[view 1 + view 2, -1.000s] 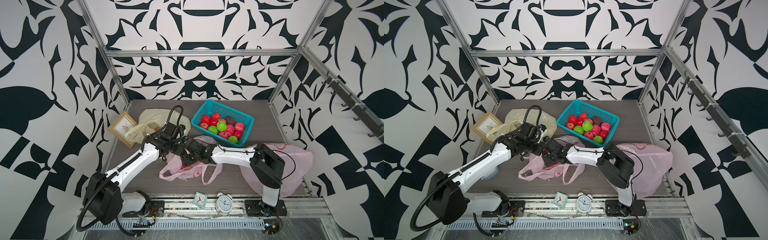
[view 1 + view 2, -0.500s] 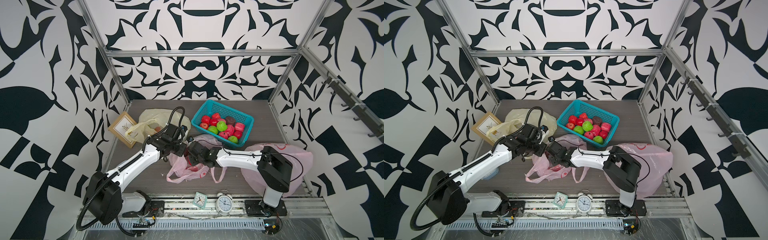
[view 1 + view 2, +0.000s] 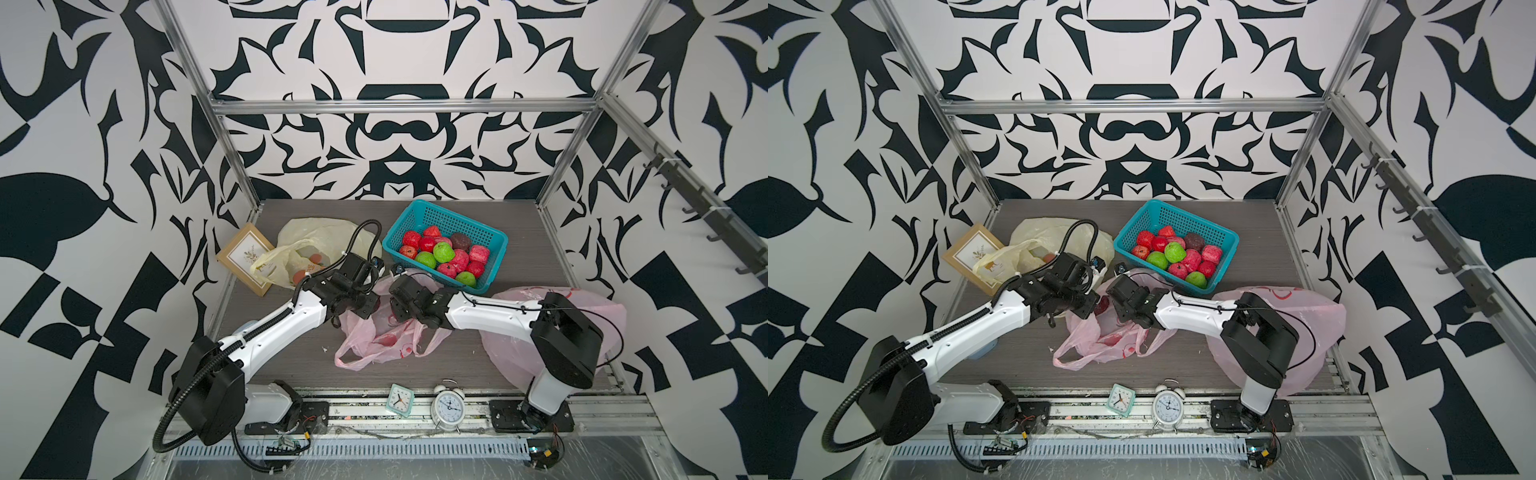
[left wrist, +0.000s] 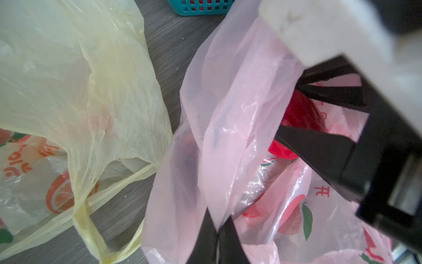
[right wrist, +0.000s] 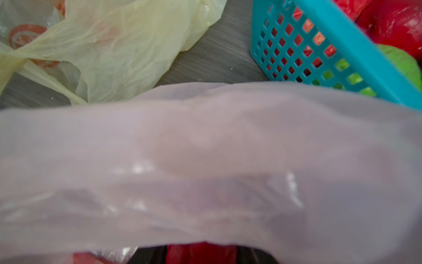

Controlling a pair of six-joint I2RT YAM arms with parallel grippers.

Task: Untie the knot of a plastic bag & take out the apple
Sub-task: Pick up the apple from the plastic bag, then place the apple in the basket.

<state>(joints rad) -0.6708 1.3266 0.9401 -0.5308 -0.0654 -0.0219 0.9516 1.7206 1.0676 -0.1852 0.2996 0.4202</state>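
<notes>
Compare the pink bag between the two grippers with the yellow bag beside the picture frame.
The pink bag is rosy, the yellow bag pale cream. The pink bag is pinched by the left gripper, its mouth open on a red apple; the yellow bag lies ungripped, handles bunched together. Both are thin, translucent, fruit-printed.

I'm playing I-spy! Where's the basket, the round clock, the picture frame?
Basket [image 3: 457,222], in a top view, back wall.
Round clock [image 3: 448,405], in a top view, face.
Picture frame [image 3: 241,253], in a top view, middle.
</notes>
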